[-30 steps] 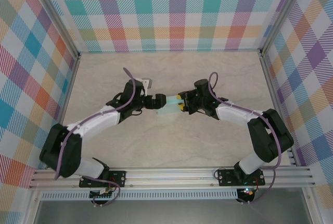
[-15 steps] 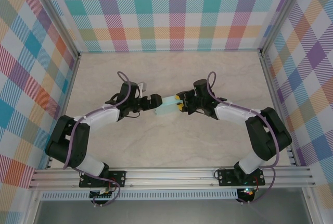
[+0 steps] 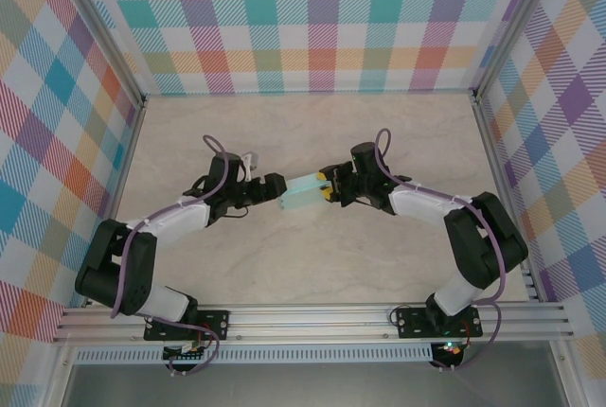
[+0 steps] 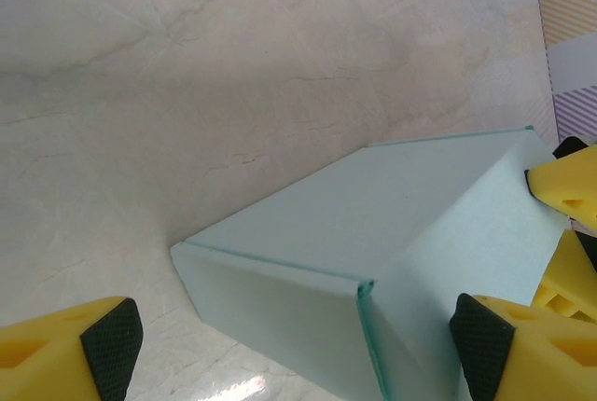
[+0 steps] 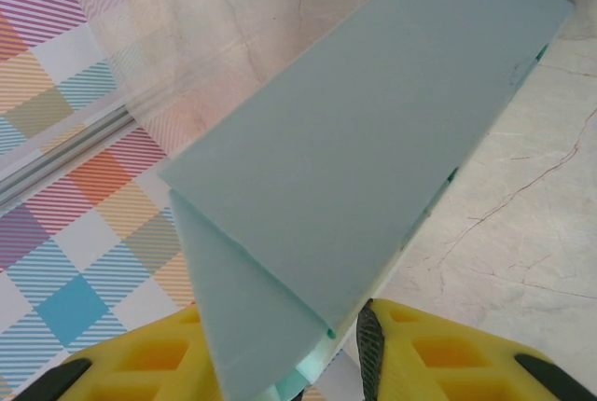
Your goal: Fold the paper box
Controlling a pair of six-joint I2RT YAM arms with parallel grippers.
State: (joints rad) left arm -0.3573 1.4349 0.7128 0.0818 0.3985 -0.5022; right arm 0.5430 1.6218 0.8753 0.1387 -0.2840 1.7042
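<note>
The paper box [image 3: 301, 192] is pale aqua card, folded into a shallow box shape and held tilted just above the middle of the table. My right gripper [image 3: 328, 189] is shut on its right end; in the right wrist view the card [image 5: 373, 131] runs up from between the yellow fingers [image 5: 485, 364] of the right gripper [image 5: 317, 368]. My left gripper [image 3: 272, 188] stands open at the box's left end. In the left wrist view the box's near corner [image 4: 359, 284] sits between the wide-apart pads [image 4: 112, 345] of the left gripper [image 4: 297, 350].
The marble-patterned table [image 3: 312, 256] is bare around the box. Plaid walls [image 3: 322, 19] close off the back and both sides. An aluminium rail [image 3: 312, 322] carrying both arm bases runs along the near edge.
The left arm has pulled its elbow back to the left and its gripper has turned, staying at the box's left end. The right gripper keeps hold of the box, which has shifted slightly.
</note>
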